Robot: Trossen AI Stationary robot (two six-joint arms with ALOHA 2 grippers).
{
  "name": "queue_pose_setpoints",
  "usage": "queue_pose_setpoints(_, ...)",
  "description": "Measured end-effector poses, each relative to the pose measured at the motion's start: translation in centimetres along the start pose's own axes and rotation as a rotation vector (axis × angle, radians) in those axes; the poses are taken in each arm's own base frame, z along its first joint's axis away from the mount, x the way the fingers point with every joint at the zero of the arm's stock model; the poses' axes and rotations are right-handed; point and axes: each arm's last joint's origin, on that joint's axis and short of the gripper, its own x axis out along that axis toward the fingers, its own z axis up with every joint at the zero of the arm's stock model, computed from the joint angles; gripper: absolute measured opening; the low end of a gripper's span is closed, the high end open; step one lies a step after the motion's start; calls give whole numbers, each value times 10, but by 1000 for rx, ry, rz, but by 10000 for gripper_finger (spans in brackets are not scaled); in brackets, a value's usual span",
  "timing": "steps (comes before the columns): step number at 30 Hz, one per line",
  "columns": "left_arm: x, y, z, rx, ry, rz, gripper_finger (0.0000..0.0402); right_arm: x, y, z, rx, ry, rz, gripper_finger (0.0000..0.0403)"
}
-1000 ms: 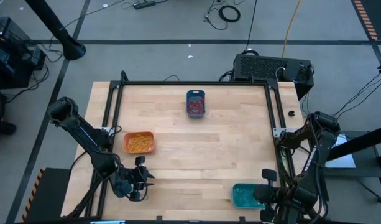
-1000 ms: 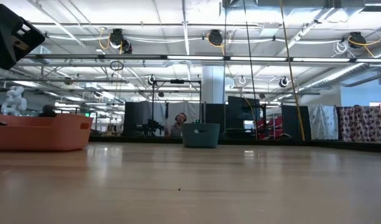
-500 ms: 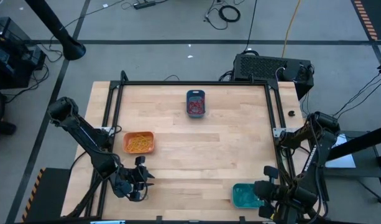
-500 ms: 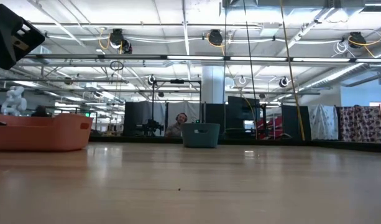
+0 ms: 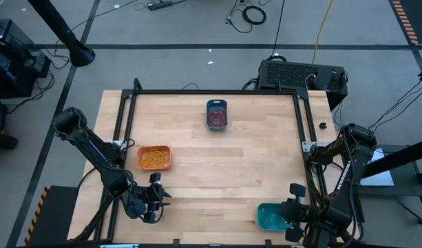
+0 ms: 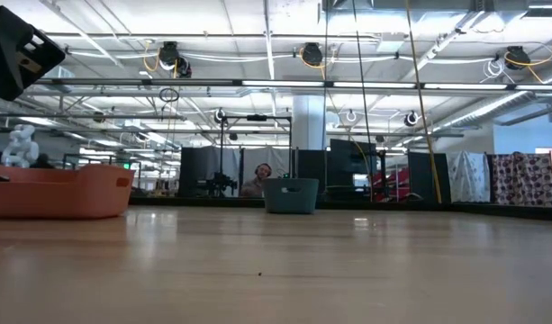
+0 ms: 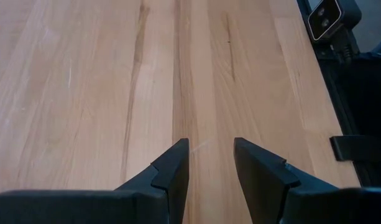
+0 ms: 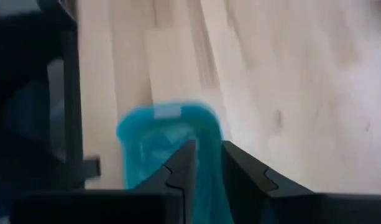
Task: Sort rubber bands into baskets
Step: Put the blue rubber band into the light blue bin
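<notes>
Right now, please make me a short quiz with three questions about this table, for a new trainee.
1. True or false: the orange basket holds yellow-orange rubber bands.
2. Which basket sits beside the right gripper? A) the orange one B) the dark blue basket C) the turquoise basket
3. Fill in: the left gripper hovers over bare ____ with its fingers a little apart.

Key:
1. True.
2. C.
3. Wood, the table top.
</notes>
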Motion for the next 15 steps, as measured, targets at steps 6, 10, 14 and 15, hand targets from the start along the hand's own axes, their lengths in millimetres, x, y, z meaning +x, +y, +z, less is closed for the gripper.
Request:
queue_pose_setpoints(6, 0, -2, -2, -88, 76, -83, 134, 1, 5, 14, -90, -257, -18, 70)
queue_pose_setpoints(10, -1, -4, -4, -136, 130, -134, 134, 8, 11, 28, -116, -306, 18, 70)
queue_pose_setpoints(14, -1, -4, -4, -135, 131, -134, 134, 26, 15, 43, -192, -362, 60, 70)
queue_pose_setpoints(15, -1, -4, -4, -134, 132, -133, 134, 32, 16, 47, -217, -382, 72, 70)
